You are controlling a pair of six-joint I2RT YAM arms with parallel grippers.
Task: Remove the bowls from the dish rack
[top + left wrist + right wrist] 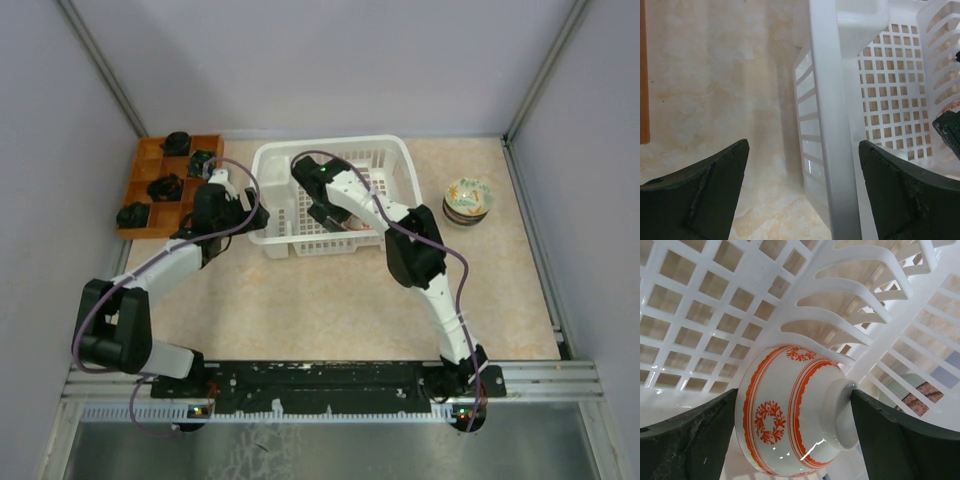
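R gripper (794, 392) was down inside the white dish rack (330, 145), jaws wide open w/ one finger either side of a white bowl w/ red-orange bands (785, 430), which lay tipped on its side against the rack's curved dividers. L gripper (804, 145) sat at the rack's left side, jaws open astride its wall, gripping nothing. A stack of patterned bowls (468, 199) stood on the table (330, 300) right of the rack, and a wooden tray (150, 180) w/ dark lumps (165, 187) sat far left.

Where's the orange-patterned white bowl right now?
Right wrist view: the white bowl lies on its side inside the dish rack, against its curved dividers, between the jaws of the right gripper.
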